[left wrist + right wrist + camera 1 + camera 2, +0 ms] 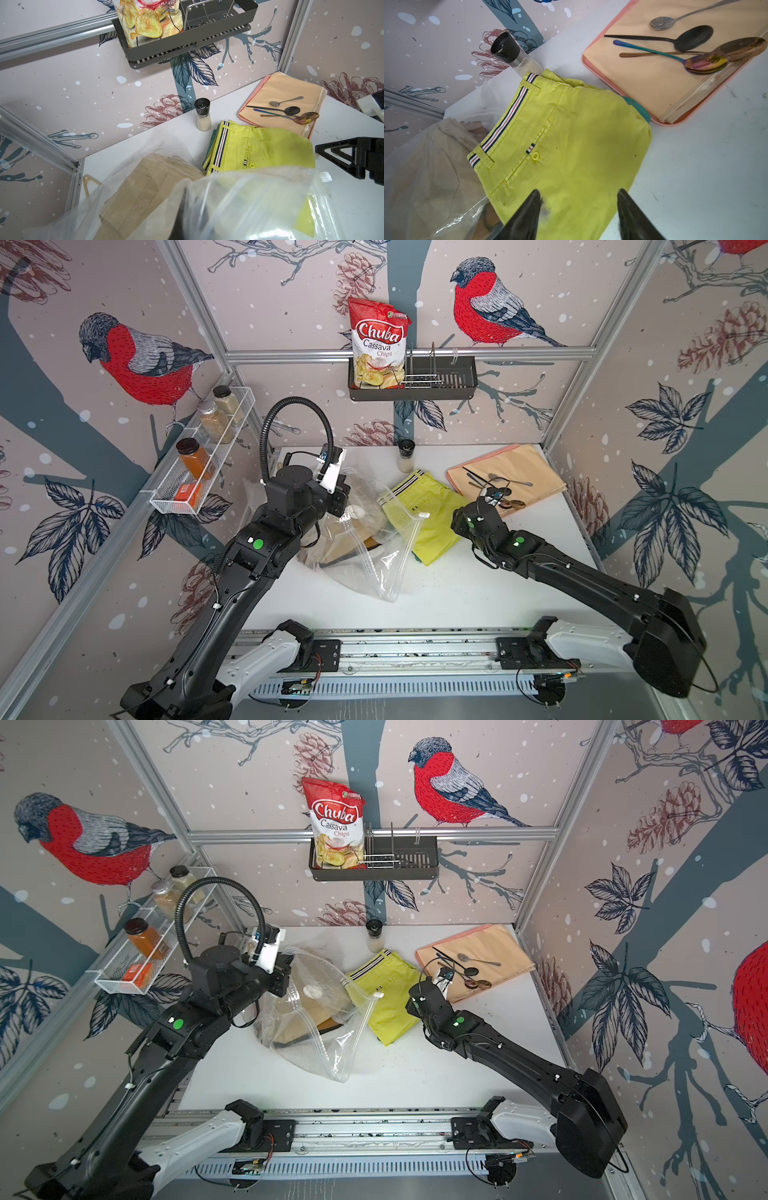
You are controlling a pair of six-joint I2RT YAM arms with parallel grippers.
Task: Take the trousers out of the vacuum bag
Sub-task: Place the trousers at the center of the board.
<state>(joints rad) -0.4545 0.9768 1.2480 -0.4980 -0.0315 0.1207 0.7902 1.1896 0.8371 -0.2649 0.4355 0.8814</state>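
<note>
The vacuum bag [376, 572] lies crumpled at mid-table, its round white valve [357, 512] up and its white zip slider [424, 515] at the mouth. Khaki trousers [145, 187] and a darker pair [368, 542] are inside it. Yellow trousers [430, 512] lie outside on the table, on top of a teal pair [638, 109]. My left gripper [191, 212] is shut on a bunched edge of the bag's plastic and holds it up. My right gripper [579, 193] hovers open over the near end of the yellow trousers, with nothing between its fingers [529, 209].
A peach cloth [523, 460] bearing spoons [509, 482] lies at the back right, touching the yellow trousers. A salt grinder [406, 456] stands at the back wall. A chips bag [378, 344] sits in a wall basket [453, 385]. A spice rack [199, 472] hangs left.
</note>
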